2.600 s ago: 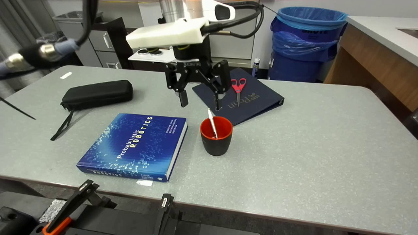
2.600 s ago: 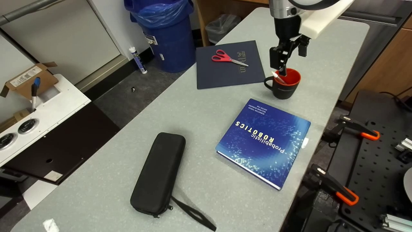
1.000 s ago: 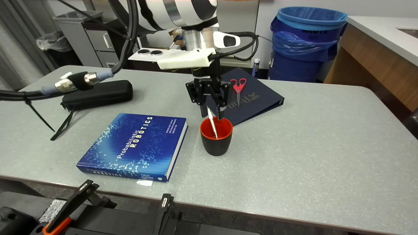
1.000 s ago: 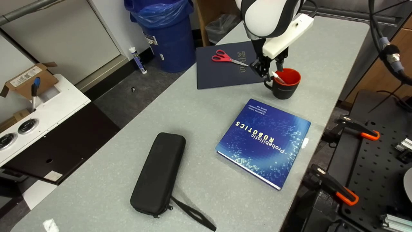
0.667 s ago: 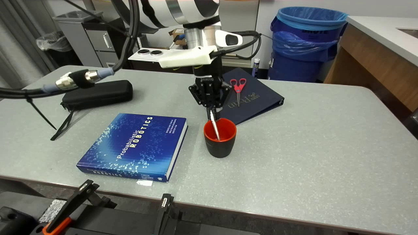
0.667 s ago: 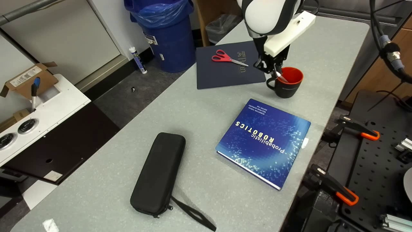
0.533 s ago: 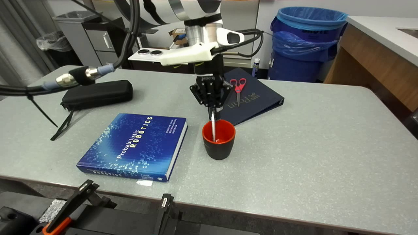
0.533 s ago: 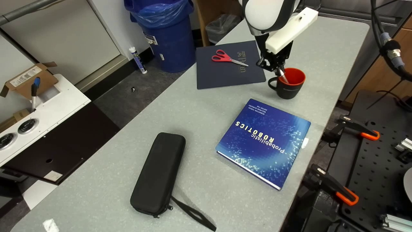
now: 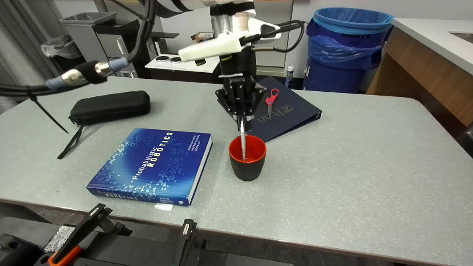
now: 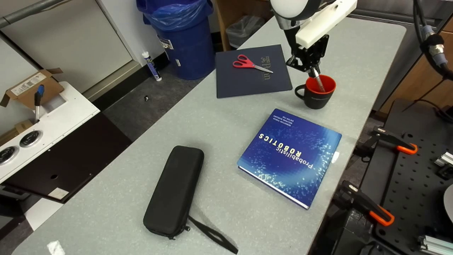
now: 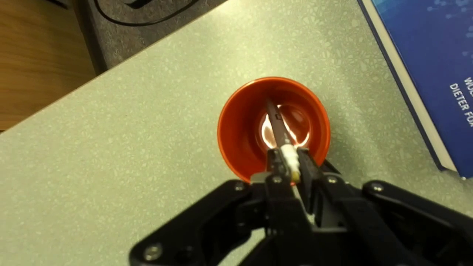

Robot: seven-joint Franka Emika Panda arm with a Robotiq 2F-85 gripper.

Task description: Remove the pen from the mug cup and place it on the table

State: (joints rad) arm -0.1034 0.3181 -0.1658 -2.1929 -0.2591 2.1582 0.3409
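The mug cup, black outside and red inside, stands upright on the grey table. From it the whitish pen rises steeply, its lower end still within the cup in both exterior views. My gripper is just above the rim, shut on the pen's upper part. In the wrist view the pen runs from between the fingertips down into the red cup; its white and yellowish top shows between the pads. The cup's handle shows in an exterior view, pointing toward the dark folder.
A blue book lies close beside the cup. Behind the gripper is a dark folder with red-handled scissors on top. A black case with a strap lies farther along the table.
My gripper came down over the cup, shut on the pen, and has since risen slightly, drawing the pen up and more upright. The cup shifted a little on the table.
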